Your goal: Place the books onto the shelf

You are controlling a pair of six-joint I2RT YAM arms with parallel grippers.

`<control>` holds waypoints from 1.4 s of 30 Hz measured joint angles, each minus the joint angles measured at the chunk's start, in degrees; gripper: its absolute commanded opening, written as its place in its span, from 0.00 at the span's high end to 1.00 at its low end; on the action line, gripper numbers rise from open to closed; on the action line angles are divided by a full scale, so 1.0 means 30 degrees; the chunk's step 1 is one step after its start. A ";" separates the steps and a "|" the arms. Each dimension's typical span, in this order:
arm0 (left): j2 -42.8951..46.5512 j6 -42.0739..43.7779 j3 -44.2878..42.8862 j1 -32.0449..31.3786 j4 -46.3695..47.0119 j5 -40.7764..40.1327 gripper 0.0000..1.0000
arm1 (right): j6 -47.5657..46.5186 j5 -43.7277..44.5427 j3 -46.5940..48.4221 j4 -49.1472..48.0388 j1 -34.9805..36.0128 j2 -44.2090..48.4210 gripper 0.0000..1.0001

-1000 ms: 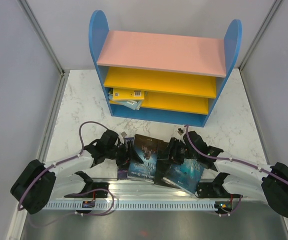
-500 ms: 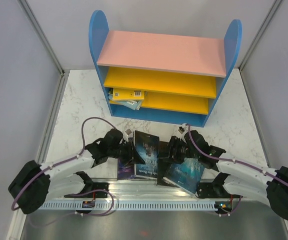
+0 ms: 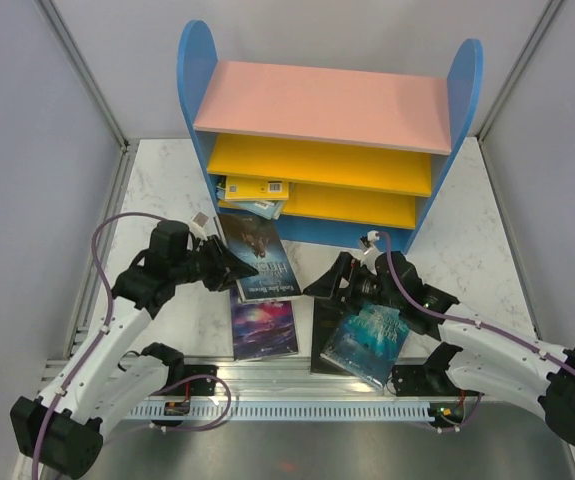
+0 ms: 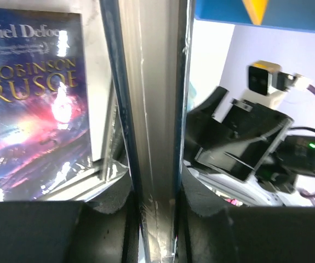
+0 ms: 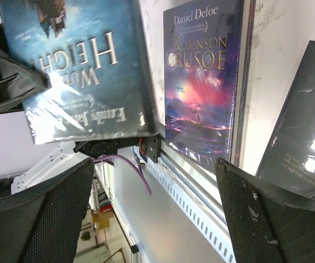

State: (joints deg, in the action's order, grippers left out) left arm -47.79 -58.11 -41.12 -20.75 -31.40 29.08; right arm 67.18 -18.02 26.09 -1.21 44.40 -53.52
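My left gripper (image 3: 227,264) is shut on the edge of a dark fantasy-art book (image 3: 258,256) and holds it tilted above the table, in front of the shelf (image 3: 327,105). In the left wrist view the book's edge (image 4: 154,120) runs straight between the pads of my left gripper (image 4: 156,204). My right gripper (image 3: 325,281) stands open with nothing in it, just right of that book. The same held book (image 5: 75,60) shows in the right wrist view, beyond my open right gripper (image 5: 154,213). On the table lie a purple-and-blue book (image 3: 264,328), a teal ocean book (image 3: 367,340) and a black book (image 3: 321,345).
Yellow and light books (image 3: 253,193) lie stacked at the left end of the shelf's lowest level. A slotted metal rail (image 3: 297,408) runs along the near edge. Grey walls (image 3: 27,150) close in both sides. The purple-and-blue book (image 5: 201,82) lies by the rail.
My left gripper shut on the dark book and lifted it up and back toward the shelf. My right gripper opened wide and let go of that book.
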 measured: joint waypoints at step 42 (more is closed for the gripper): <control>0.4830 -0.9296 0.8765 -0.0590 0.9857 0.2317 0.98 | 0.8007 0.0627 -0.7402 -1.2954 0.0022 0.0772 0.04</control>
State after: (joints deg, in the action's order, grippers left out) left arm -33.30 -86.00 -14.83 -22.52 -1.83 36.03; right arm 91.20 -16.14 3.88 -40.07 44.47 -51.20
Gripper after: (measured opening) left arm 0.289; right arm 0.965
